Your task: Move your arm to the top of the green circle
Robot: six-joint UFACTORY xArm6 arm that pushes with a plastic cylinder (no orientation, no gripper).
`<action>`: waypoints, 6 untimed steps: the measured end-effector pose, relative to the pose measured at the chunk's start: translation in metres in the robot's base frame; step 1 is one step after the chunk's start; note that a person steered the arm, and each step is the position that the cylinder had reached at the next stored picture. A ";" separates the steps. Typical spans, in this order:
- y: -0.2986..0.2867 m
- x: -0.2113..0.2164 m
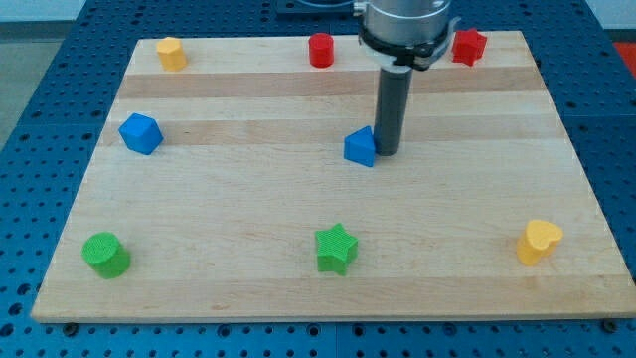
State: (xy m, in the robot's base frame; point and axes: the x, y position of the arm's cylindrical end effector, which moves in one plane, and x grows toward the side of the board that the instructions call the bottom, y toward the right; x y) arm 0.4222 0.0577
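My tip (pixel 386 151) rests on the pale wooden board (pixel 248 199) a little above its centre, at the end of a straight dark rod with a matte finish; there are no jaws on this rig, so nothing is clenched or released, and the rod simply stands upright on the wood. Just to the view's left of my tip, touching or nearly so, sits a small blue block (pixel 361 147), angular and wedge-like, though I cannot make out its exact shape; the board itself is smooth, with lengthwise bands of lighter and darker grain, and it lies on a blue perforated table (pixel 50 119).

The green circle (pixel 105 255), a short cylinder with a flat round top, stands in the board's bottom left corner, well apart from my tip. A green star (pixel 336 249) sits near the bottom edge, about midway across; a yellow heart (pixel 539 241) lies near the bottom right. At the left side is a blue faceted block (pixel 140 133), chunky and many-sided; a yellow block (pixel 171 53) of roughly pentagonal form sits near the top left; a red cylinder (pixel 320 50) stands at the top middle; a red star-like block (pixel 468 46) sits at the top right, partly behind the arm's grey housing (pixel 402 25). All the blocks look like matte moulded plastic.
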 end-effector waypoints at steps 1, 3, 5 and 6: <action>-0.026 0.005; -0.039 0.054; -0.116 0.052; -0.173 0.052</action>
